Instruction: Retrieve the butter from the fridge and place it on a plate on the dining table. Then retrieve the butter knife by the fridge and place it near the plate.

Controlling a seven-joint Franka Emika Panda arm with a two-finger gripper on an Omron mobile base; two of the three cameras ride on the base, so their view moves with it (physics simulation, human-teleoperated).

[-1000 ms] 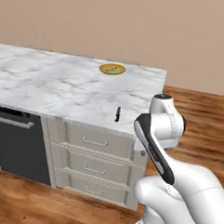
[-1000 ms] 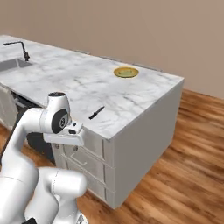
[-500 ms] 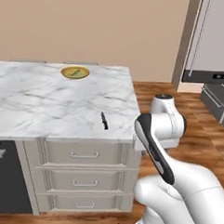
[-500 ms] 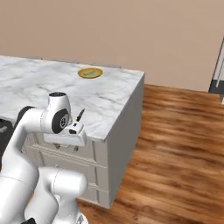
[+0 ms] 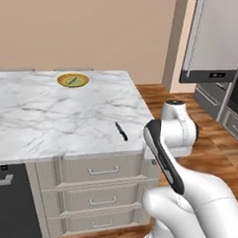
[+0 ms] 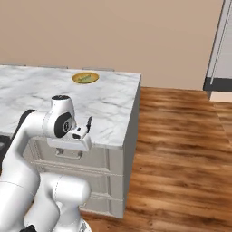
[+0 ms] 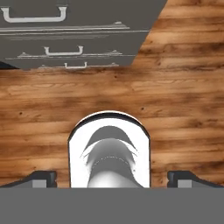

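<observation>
The arm stood folded over its base beside the marble table (image 5: pixel 52 112), its gripper (image 7: pixel 112 177) pointed down at the wood floor (image 7: pixel 183 78) with the two fingertips (image 7: pixel 41 178) spread as wide as they go and nothing between them. In the hand view, the grey drawers (image 7: pixel 65 35) under the table sat at about 11 o'clock. On the tabletop, the plate (image 5: pixel 73 80) rested near the far edge, at roughly 11 o'clock from the arm in the left base view, with a small pale stick lying in its centre, too small to say for sure it was the butter. The knife (image 5: pixel 121 131) lay flat near the table's near corner, well apart from the plate. The fridge (image 5: pixel 216 42) rose at 2 o'clock, across the floor.
</observation>
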